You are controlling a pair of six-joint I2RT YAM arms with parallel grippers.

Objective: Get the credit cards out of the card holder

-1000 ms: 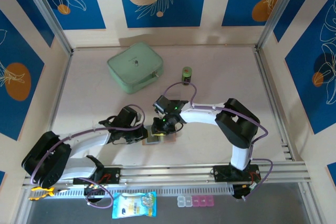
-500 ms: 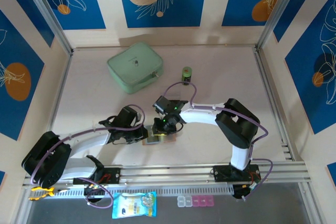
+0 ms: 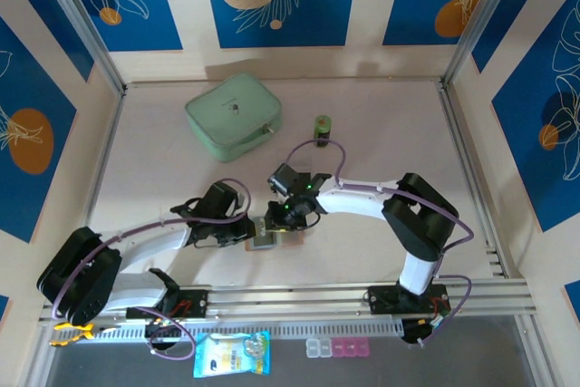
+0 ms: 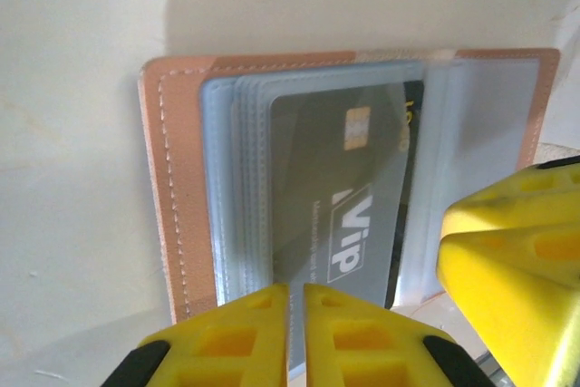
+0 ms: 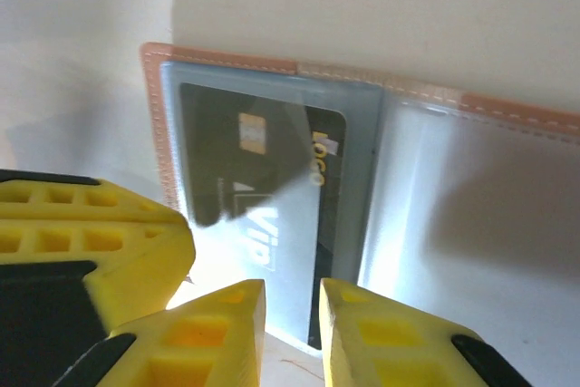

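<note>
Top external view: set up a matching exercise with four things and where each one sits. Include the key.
Things:
1. mint-green zip case
2. card holder
3. small green bottle
4. pink pill box

Places:
A. off the table, on the near side of the rail
B. lying flat, far left part of the table
C. lying open, near middle of the table
D. standing upright, far side, near the middle

Pairs: 1-B, 2-C, 3-D, 4-A

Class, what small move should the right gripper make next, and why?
Probably close the right gripper on the near edge of the dark Vip-printed plastic card: its jaws stand apart astride that edge, and the left gripper seems to pinch the open tan leather card holder steady.
</note>
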